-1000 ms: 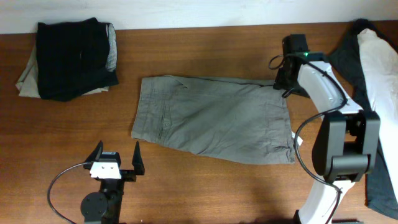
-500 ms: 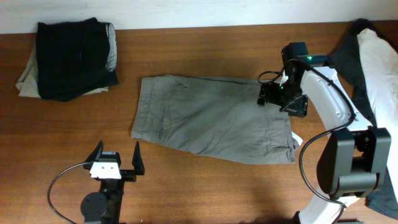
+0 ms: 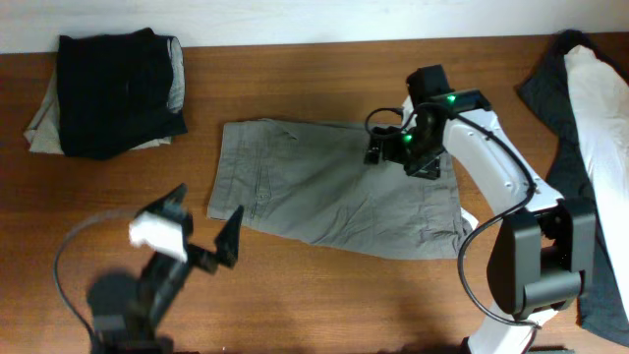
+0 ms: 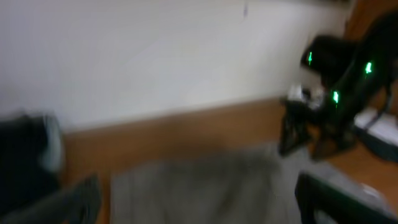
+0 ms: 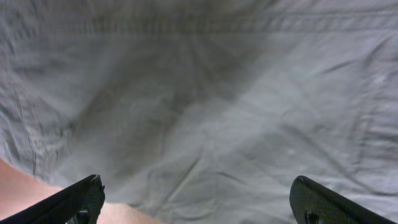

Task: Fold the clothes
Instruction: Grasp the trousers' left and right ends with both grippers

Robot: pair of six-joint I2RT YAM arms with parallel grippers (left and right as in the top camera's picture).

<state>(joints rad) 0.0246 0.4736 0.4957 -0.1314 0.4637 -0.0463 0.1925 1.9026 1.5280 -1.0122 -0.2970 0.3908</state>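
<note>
Since the overhead frame half a second ago, your right hand [image 3: 385,149] has slid leftward from the far-right end of the grey shorts [image 3: 334,192] to hover over their upper right-of-middle. Your left hand [image 3: 206,218] has swung up from rest and is motion-blurred.

Right hand: fingers spread wide, nothing held, grey cloth directly below. Left hand: also wide and empty, just off the lower-left corner.

Shorts lie flat on the tabletop [image 3: 324,295], long axis left to right. Lightly creased; a stitched seam shows in the right wrist view.

Judgement: each hand is nearer its own end, so the fold likely turns on that long axis.
</note>
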